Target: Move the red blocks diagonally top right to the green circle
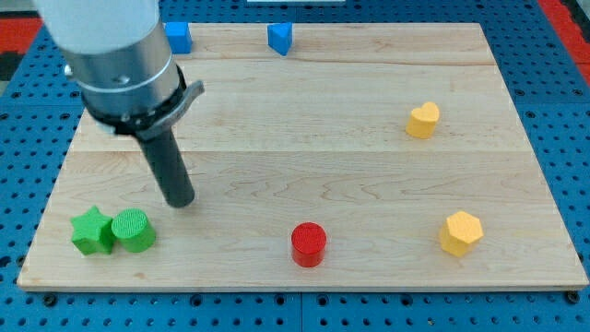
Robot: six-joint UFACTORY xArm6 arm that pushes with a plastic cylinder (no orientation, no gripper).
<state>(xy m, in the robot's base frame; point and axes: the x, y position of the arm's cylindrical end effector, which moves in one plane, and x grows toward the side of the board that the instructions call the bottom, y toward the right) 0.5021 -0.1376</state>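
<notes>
A red cylinder block stands near the view's bottom, a little right of centre. A green cylinder block sits at the bottom left, touching a green star block on its left. My tip rests on the board just above and to the right of the green cylinder, close to it without touching. The red cylinder is well to the right of my tip. Only one red block shows.
A wooden board lies on a blue pegboard. A blue cube and a blue block sit at the top edge. A yellow heart is at the right, a yellow hexagon at the bottom right.
</notes>
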